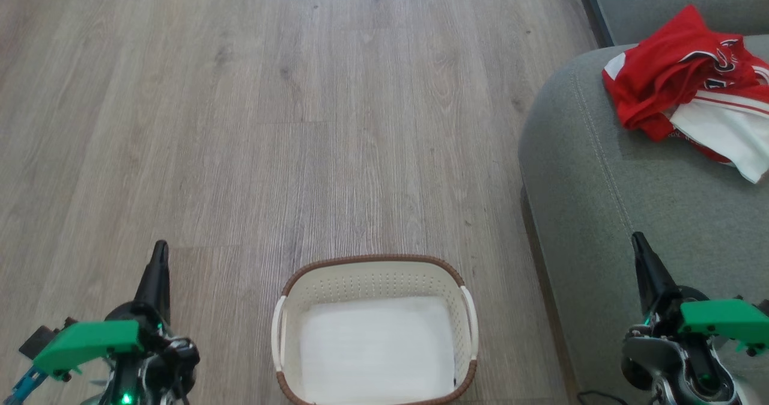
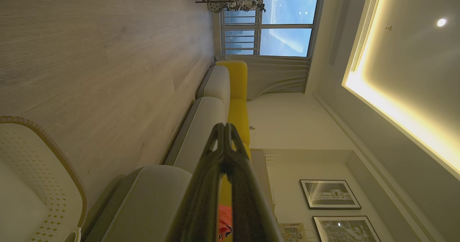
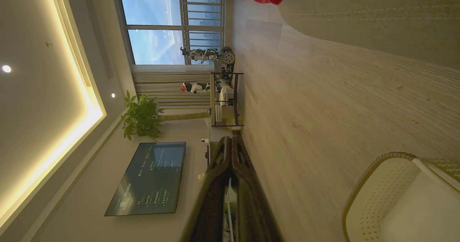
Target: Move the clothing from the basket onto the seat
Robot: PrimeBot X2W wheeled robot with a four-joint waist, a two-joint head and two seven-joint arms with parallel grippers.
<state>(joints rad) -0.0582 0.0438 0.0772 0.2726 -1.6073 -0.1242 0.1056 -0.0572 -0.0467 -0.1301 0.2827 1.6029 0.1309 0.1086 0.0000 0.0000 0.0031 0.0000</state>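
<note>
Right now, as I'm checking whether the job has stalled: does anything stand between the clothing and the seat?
Nothing visible does. The clothing lies bunched on the seat, and the basket holds a white liner sheet. The left gripper and right gripper are shut, apart from it.

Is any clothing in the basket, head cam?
No, the basket holds a flat white liner and no red fabric; the clothing lies on the seat.

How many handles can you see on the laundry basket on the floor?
2. One white handle sits on the basket's left side, the other handle on its right side. The basket's near end is cut off by the frame, so another could be hidden.
</note>
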